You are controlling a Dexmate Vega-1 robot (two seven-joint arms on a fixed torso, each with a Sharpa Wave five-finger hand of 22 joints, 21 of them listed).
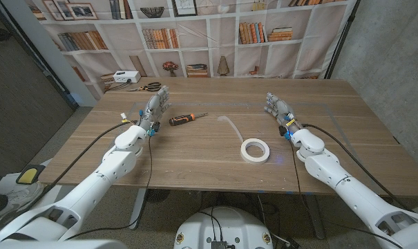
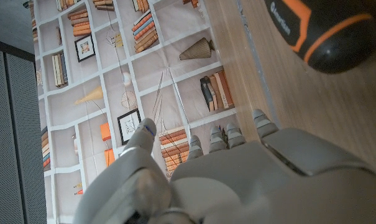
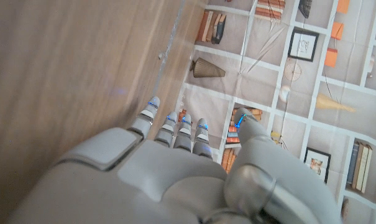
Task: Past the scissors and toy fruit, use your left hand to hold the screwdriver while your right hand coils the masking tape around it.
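The screwdriver (image 1: 186,118) lies on the wooden surface (image 1: 215,162), its orange-and-black handle toward the left hand (image 1: 155,105) and its metal tip pointing away from it. The left hand stands just beside the handle without touching it, fingers extended and apart, holding nothing; the left wrist view shows the handle's butt (image 2: 327,31) near its fingertips. The tape (image 1: 255,149), a white roll, lies flat nearer the robot than the screwdriver and off toward the right hand (image 1: 277,108), with a loose strip trailing back toward the screwdriver. The right hand stands well apart from the screwdriver, beyond the tape, fingers straight and released, grasping nothing. Scissors (image 1: 149,86) lie past the screwdriver near the surface's far edge, next to a white box (image 1: 125,76).
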